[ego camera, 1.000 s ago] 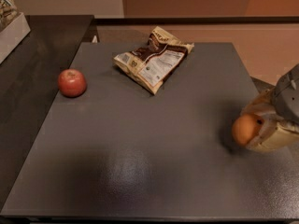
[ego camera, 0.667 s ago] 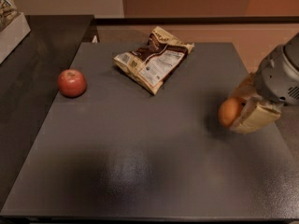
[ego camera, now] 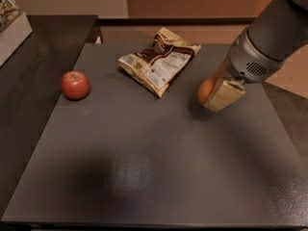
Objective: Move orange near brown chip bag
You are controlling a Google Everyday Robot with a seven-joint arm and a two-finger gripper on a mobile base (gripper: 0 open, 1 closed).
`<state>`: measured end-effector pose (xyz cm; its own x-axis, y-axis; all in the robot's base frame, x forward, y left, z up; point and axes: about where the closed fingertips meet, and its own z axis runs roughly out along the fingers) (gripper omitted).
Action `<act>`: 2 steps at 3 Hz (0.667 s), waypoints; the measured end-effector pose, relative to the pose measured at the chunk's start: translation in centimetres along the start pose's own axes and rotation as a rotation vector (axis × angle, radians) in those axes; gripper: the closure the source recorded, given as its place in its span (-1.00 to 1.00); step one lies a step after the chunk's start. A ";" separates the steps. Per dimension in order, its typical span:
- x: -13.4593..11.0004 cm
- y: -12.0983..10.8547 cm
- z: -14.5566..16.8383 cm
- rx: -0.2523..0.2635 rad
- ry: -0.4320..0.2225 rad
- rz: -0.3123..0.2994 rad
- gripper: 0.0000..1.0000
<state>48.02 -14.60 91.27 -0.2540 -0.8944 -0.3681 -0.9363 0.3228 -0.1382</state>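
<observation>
- The hand (ego camera: 212, 96) holds the orange (ego camera: 205, 90) close over the tabletop (ego camera: 144, 172), near the brown chip bag (ego camera: 159, 61) but apart from it.
- Lower it gently beside the bag and release slowly, so it does not roll.

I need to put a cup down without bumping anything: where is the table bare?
The whole near half of the table is bare, as is the strip between the apple and brown chip bag. Crowded: right of the bag, where the gripper holds the orange.
</observation>
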 end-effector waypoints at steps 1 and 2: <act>-4.9 -2.3 3.0 0.024 -0.014 -0.020 1.00; -8.4 -4.4 6.7 0.070 -0.004 -0.027 1.00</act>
<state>55.90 -6.41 88.84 -0.2278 -0.9017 -0.3674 -0.9236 0.3196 -0.2117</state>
